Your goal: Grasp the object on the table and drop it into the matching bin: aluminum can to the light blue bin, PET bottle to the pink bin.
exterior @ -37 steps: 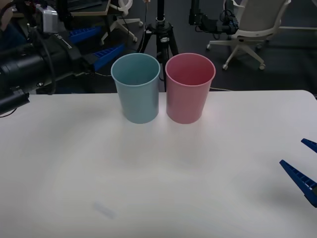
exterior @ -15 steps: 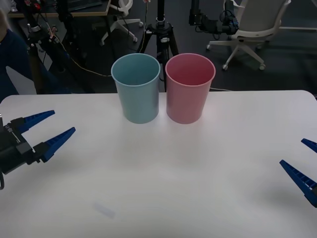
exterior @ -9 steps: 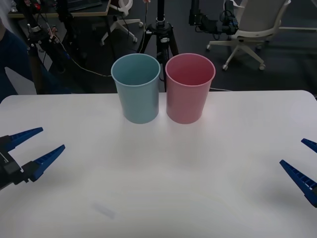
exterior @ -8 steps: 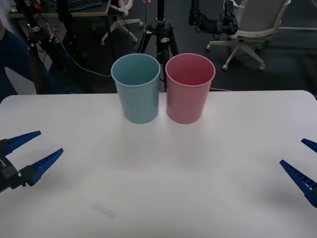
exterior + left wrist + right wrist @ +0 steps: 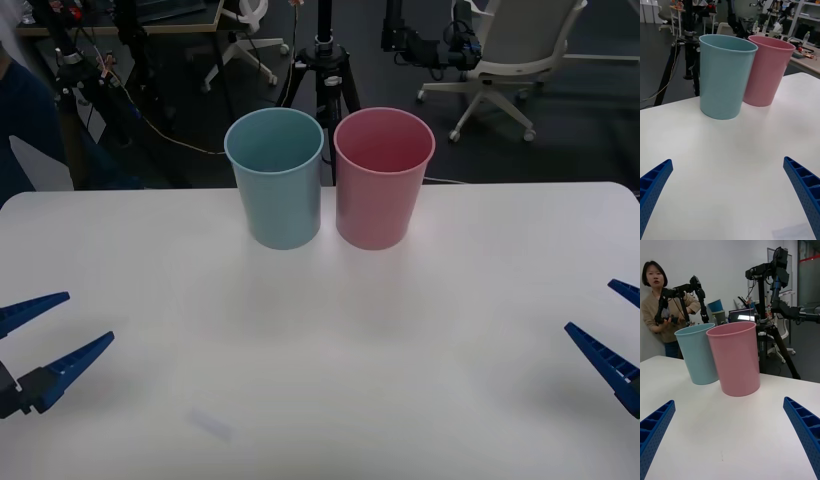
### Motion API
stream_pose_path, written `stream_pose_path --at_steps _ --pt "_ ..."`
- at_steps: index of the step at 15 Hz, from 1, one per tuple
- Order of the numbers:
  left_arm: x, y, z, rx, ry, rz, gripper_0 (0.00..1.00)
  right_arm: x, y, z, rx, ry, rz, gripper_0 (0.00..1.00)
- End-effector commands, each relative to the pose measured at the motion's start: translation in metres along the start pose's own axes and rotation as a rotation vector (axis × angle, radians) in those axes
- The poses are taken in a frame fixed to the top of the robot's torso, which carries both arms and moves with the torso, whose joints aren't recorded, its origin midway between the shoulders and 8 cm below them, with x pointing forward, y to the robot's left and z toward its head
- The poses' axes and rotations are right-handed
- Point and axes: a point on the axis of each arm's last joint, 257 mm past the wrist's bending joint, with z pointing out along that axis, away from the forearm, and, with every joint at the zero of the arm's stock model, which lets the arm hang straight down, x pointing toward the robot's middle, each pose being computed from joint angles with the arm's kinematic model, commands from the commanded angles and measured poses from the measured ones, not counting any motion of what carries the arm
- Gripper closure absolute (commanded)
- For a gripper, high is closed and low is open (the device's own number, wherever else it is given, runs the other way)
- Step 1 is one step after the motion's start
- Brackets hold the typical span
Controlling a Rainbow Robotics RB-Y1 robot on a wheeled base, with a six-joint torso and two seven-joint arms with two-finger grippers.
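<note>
The left gripper (image 5: pixel 35 340) has its blue fingers (image 5: pixel 801 187) spread wide and holds nothing. It hovers well above the left edge of the worktop (image 5: pixel 330 380). The right gripper (image 5: pixel 618 335) is the same on the far right edge: fingers (image 5: pixel 803 429) spread wide, nothing between them.

No can is seen on the worktop, so I cannot tell where it is. It may be down inside the light blue bin (image 5: pixel 274 178), but the pictures do not show the bottom of that bin. If so, the job looks done. If not, there is nothing to grab yet.

The light blue bin and the pink bin (image 5: pixel 384 178) stand upright at the far side of the worktop, side by side and nearly touching. The blue one is on the robot's left. The middle of the worktop is wide and bare, so both arms have lots of room to reach in. Both grippers are well apart from the bins. Only a faint small mark (image 5: pixel 212 425) lies near the front
</note>
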Motion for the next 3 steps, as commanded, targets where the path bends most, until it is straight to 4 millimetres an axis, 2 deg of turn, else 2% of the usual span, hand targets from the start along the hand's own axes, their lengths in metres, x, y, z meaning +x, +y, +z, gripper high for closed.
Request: stream_pose_path --at_steps 1,3 --pt "0.0001 -0.0035 -0.002 0.003 -0.001 -0.005 0.0 0.0 0.0 0.0 0.0 0.0 0.0 0.0" --pt "0.0001 -0.0035 -0.002 0.003 -0.001 -0.005 0.0 0.0 0.0 0.0 0.0 0.0 0.0 0.0"
